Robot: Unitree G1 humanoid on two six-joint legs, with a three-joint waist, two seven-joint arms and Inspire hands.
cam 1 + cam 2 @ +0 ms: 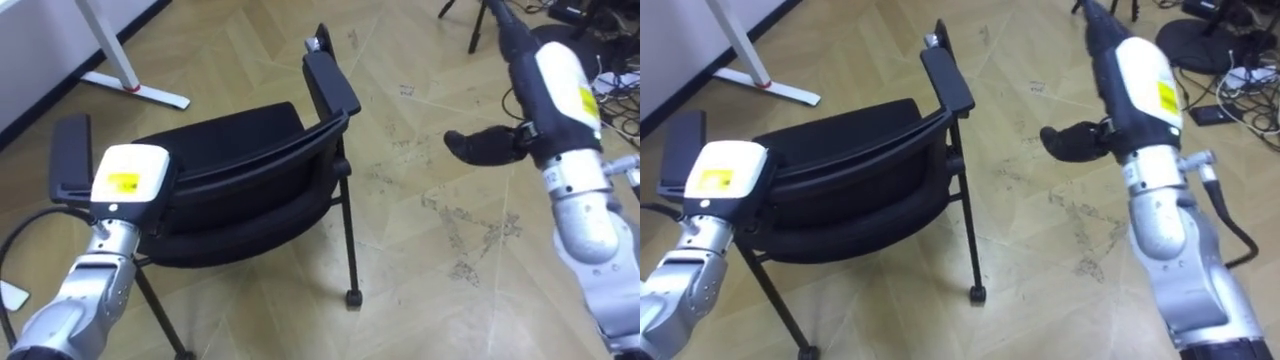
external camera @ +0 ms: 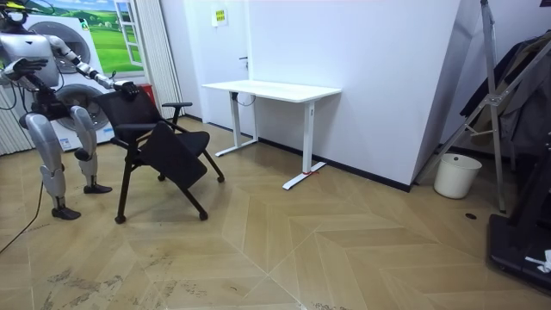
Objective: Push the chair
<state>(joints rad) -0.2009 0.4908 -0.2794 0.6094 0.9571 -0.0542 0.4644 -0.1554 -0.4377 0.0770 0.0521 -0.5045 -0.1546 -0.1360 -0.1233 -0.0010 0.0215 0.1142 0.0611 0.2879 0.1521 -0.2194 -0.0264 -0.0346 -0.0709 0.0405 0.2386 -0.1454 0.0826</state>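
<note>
A black chair (image 1: 240, 150) with two armrests stands on the wooden floor right in front of me. Its backrest faces me, and its right armrest (image 1: 330, 80) points away. I stand behind the chair (image 2: 164, 142) at the room view's left. My left arm reaches from the lower left to the top of the backrest. There my left hand (image 2: 126, 87) lies against the dark frame, its fingers lost against the black. My right hand (image 1: 487, 146) hovers over bare floor to the right of the chair, fingers relaxed and holding nothing.
A white desk (image 2: 271, 89) stands against the wall beyond the chair, and its foot (image 1: 135, 88) lies at my far left. Stand legs and cables (image 1: 585, 20) crowd the far right. A white bin (image 2: 456, 175) sits by the wall. Scuffed floor lies to the chair's right.
</note>
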